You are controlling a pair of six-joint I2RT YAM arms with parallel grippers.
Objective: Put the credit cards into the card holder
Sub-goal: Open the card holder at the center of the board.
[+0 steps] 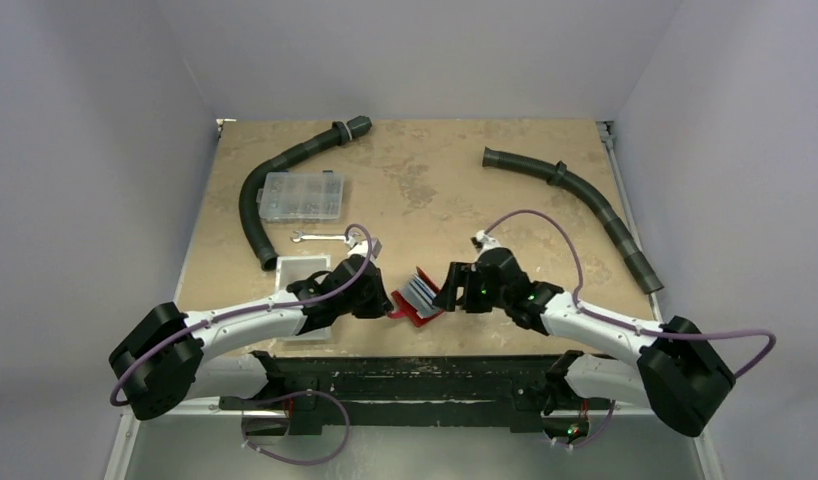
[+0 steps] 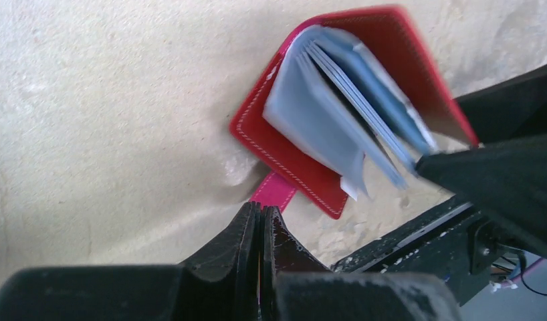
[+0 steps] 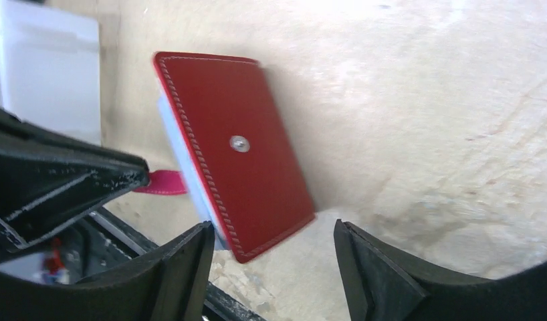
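Counter [image 1: 435,190] near edge, middle: left gripper [image 2: 261,221] clamped on snap tab [image 2: 274,190]; right gripper [image 3: 272,234], spread, should fold card holder [image 2: 304,175] squarely over credit cards [image 2: 364,87].

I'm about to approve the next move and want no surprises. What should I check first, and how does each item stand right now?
1. Grip: the left end effector is clamped on the snap tab: ok.
2. Free hand: the right end effector is open and holds nothing: ok.
3. Approach: the card holder lies just ahead of the right fingers: ok.
4. Access: the covers are spread and the clear sleeves are fanned out: ok.
5. Contents: a light blue card sits among the sleeves; whether it is fully seated: cannot tell.
6. Cards left outside the holder: cannot tell.
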